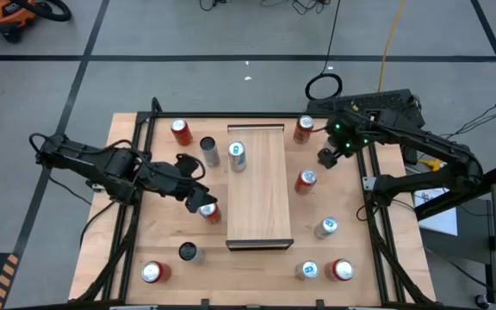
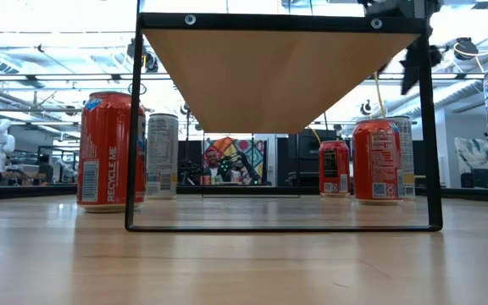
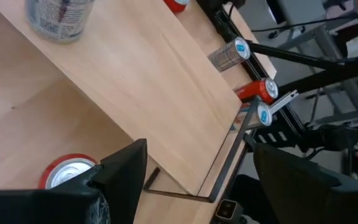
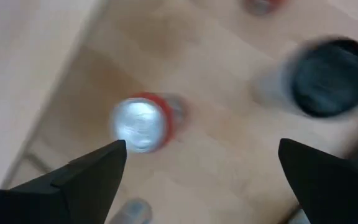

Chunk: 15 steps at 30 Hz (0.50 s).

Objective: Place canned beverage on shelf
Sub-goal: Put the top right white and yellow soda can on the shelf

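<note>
Fingers apart, the left gripper (image 1: 203,207) reaches in high from the left, poised over a red can (image 1: 211,213) beside the shelf (image 1: 259,185), where 1 silver can (image 1: 238,156) stands. The right gripper (image 1: 327,158) hangs spread above a red can (image 1: 306,179).

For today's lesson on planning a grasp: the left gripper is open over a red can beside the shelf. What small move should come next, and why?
Probably lower the left gripper so its open fingers straddle the red can. In the left wrist view the can's top sits beside one finger, not between the pair, so it may need a slight shift first. The shelf holds one can. The right gripper is moving, open, at the right.
</note>
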Each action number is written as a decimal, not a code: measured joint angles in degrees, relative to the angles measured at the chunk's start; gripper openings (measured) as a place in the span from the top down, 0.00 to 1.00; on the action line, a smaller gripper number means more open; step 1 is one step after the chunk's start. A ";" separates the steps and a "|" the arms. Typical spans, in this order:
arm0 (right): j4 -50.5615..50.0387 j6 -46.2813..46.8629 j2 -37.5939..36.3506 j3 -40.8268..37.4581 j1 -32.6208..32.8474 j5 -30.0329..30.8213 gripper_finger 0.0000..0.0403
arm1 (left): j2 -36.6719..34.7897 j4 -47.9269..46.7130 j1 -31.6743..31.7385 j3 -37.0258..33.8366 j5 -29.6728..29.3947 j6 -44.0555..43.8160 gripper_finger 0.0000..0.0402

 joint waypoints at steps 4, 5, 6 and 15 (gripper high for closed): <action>-2.00 7.88 0.02 0.32 -0.09 3.29 0.01 | 0.00 -0.48 0.51 0.00 -1.80 1.18 0.26; -1.98 9.13 0.01 0.54 -0.09 3.55 0.01 | 0.00 -0.48 0.59 -0.02 -2.37 1.27 0.26; -1.81 9.87 -0.02 0.80 -0.06 4.05 0.01 | 0.00 -0.48 0.59 -0.02 -2.92 1.27 0.26; -0.70 5.02 2.84 1.28 -3.84 10.77 0.01 | 0.19 -0.50 0.54 -0.02 -3.61 2.60 0.26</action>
